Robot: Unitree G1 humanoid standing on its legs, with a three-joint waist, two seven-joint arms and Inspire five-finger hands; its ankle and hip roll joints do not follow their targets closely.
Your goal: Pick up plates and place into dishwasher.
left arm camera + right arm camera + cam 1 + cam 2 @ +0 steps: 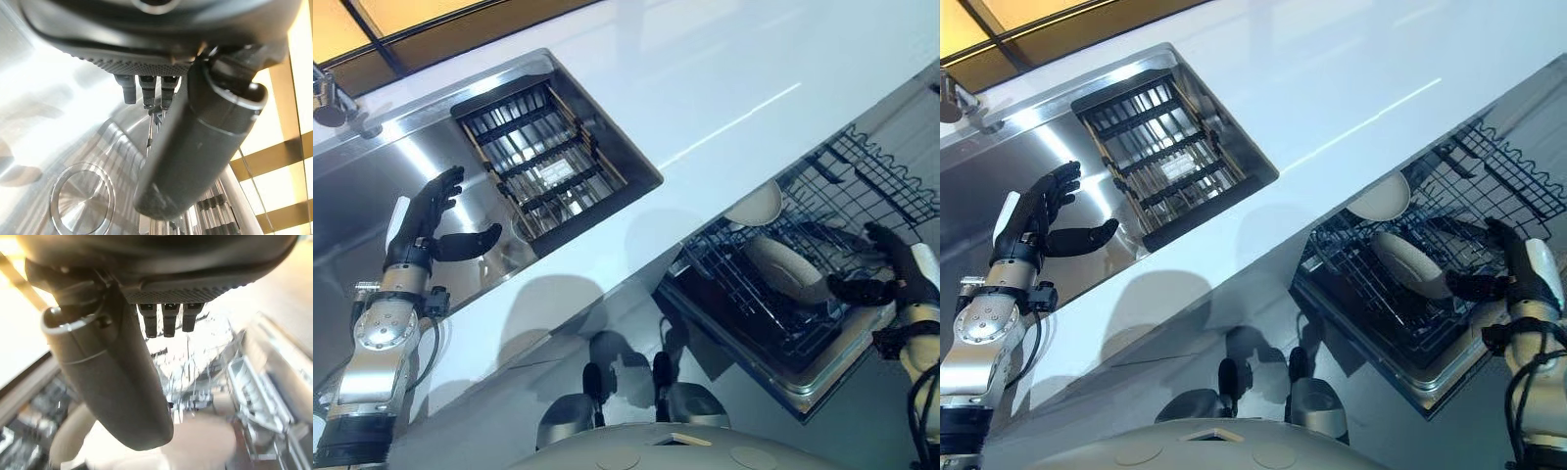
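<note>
Two cream plates stand in the dishwasher's black wire rack (862, 166) at the lower right: one (756, 204) at the rack's far-left corner, the other (785, 270) leaning in the middle. My right hand (891, 269) hovers just right of the middle plate (205, 440), open, thumb pointing at it and touching nothing. Over the steel sink (372, 186) at the left, my left hand (423, 223) is open with fingers spread and nothing in it. In the left wrist view its thumb (195, 156) hangs above the sink floor.
A dark slatted drainer (543, 157) fills the sink's right end. The round drain (80, 198) lies below my left hand, and a tap (328, 98) stands at the far left. A white counter (734, 88) runs between sink and dishwasher.
</note>
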